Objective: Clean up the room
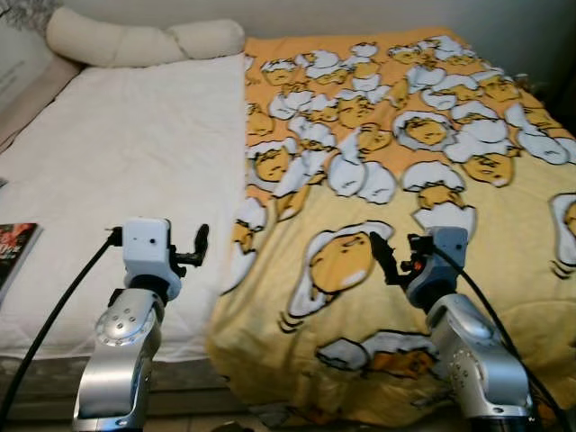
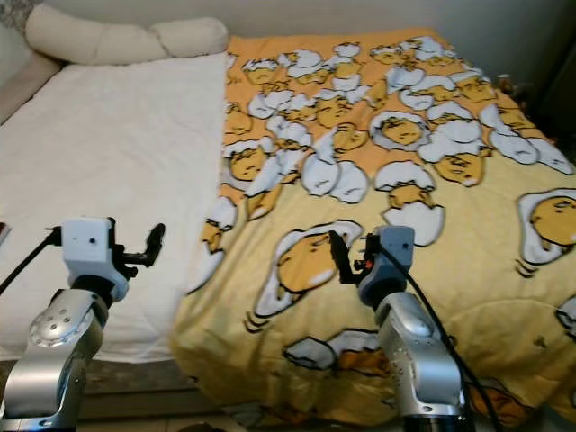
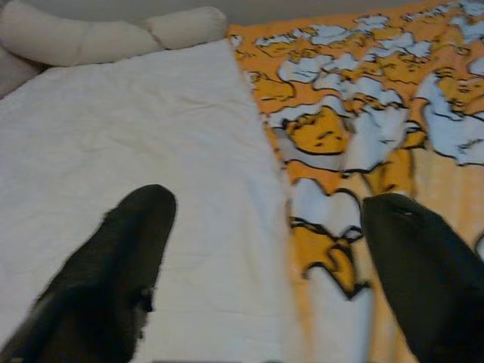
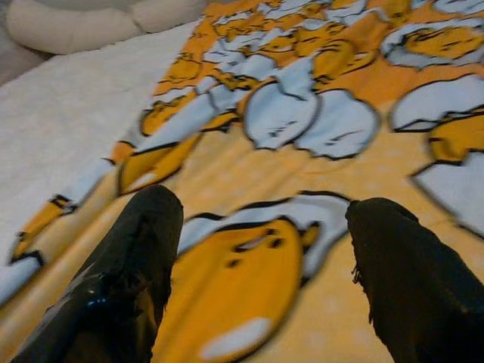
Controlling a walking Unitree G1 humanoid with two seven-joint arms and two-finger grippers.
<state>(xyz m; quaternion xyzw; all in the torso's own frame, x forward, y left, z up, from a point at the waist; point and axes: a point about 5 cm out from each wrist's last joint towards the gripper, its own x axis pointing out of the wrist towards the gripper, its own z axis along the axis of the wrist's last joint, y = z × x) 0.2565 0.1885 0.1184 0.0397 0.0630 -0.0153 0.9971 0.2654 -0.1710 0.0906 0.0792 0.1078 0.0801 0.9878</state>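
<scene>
A yellow-orange blanket (image 1: pixel 423 171) printed with egg cartoons covers the right part of the bed, its left edge running down the middle. The left part shows bare white sheet (image 1: pixel 126 171). My left gripper (image 1: pixel 200 245) hovers open above the blanket's left edge near the bed's foot; in the left wrist view its fingers (image 3: pixel 113 265) straddle that edge. My right gripper (image 1: pixel 385 254) is open over the blanket (image 4: pixel 249 280), above a large egg print, with nothing between its fingers.
A long cream pillow (image 1: pixel 135 40) lies at the head of the bed on the left. A dark book (image 1: pixel 13 245) rests at the sheet's left edge. The wall stands behind the bed; dark objects (image 1: pixel 558 90) sit at the far right.
</scene>
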